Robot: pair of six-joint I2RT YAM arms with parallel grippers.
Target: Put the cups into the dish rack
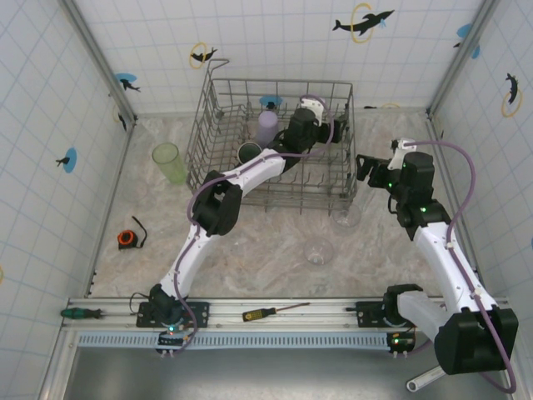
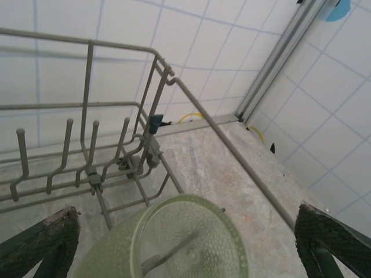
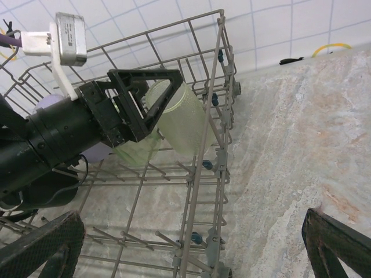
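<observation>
The left pincer (image 2: 185, 240) is seen spread wide inside the large grey wire dish rack (image 1: 218, 125), near its far right corner. A translucent green plastic tumbler (image 2: 179, 243) with a dimpled surface is found between the two fingers. A clear gap is seen beside the right finger (image 2: 333, 243), so the tumbler is not squeezed. From the right wrist view the tumbler (image 3: 182, 121) is seen tilted among the upright tines, close to the rack's right wire wall. A lavender plastic cup (image 1: 267, 127) and a black mug (image 1: 249, 152) are seen side by side in the rack's left half. A second green tumbler (image 1: 169, 162) is seen upright on the marbled counter (image 1: 250, 250), to the left of the rack. Two clear glasses (image 1: 319, 250) are seen on the counter in front of the rack's near right corner. The right pincer (image 3: 191, 249) is held open and empty just outside the rack's right side, above the counter.
</observation>
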